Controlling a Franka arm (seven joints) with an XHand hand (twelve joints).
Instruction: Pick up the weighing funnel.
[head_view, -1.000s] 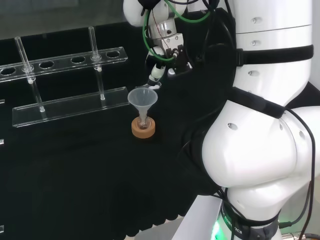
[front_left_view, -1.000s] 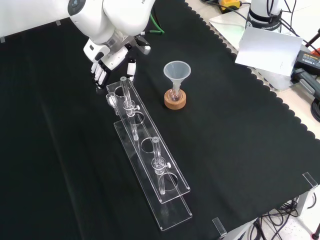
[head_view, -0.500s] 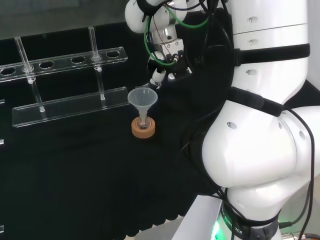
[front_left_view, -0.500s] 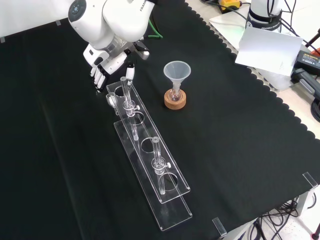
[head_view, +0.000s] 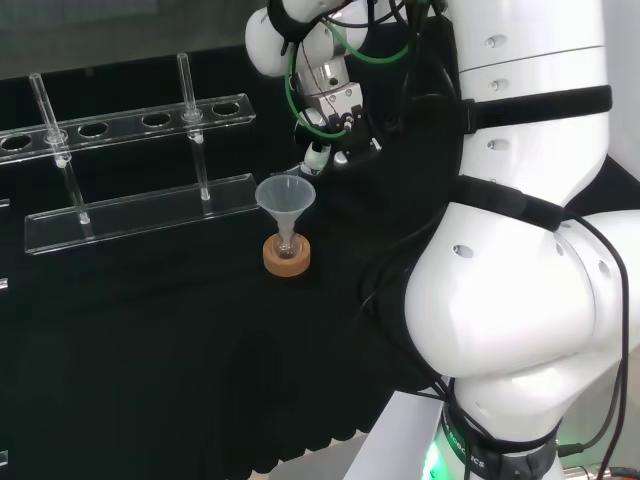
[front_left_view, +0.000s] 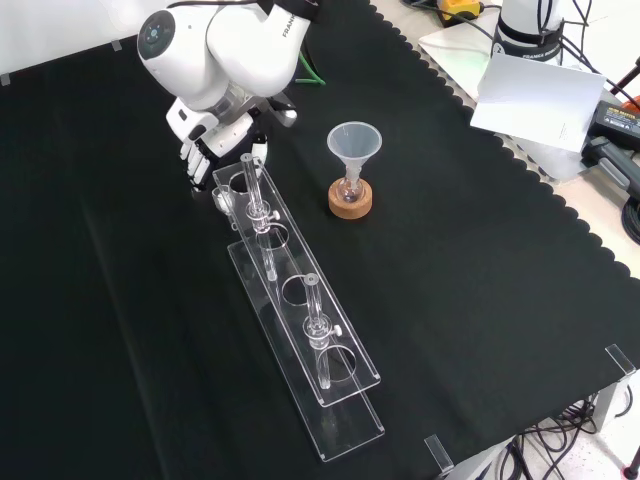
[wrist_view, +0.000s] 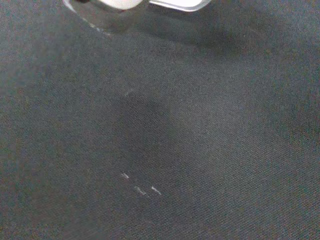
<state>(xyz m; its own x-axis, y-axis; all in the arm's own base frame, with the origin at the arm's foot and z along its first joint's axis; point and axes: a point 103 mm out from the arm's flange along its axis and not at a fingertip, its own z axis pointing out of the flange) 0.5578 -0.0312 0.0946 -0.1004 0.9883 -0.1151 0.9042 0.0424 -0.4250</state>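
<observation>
Front view: hand (front_left_view: 207, 132) hangs low over the black-clothed table (front_left_view: 470, 300), near the far edge, toward its left side. It is just above the far end of a clear rack (front_left_view: 300, 335).

Grasp: cannot tell whether the hand is released, clenched or holding anything.

Weighing funnel (front_left_view: 222, 199): probably the small clear piece on the cloth, touching or just beside the rack's far end, below the hand. I am not sure of this. Contact with the hand cannot be told.

The rack runs from there diagonally toward the near edge, with two clear support posts upright in it.

Funnel (front_left_view: 354, 143) stands mouth up in a small flask on a cork ring (front_left_view: 350, 204), beside the rack's far end and apart from the hand.

Head view: hand (head_view: 333, 105) is above and behind the funnel's rim.

Wrist view: cloth (wrist_view: 175, 150) close below.
</observation>
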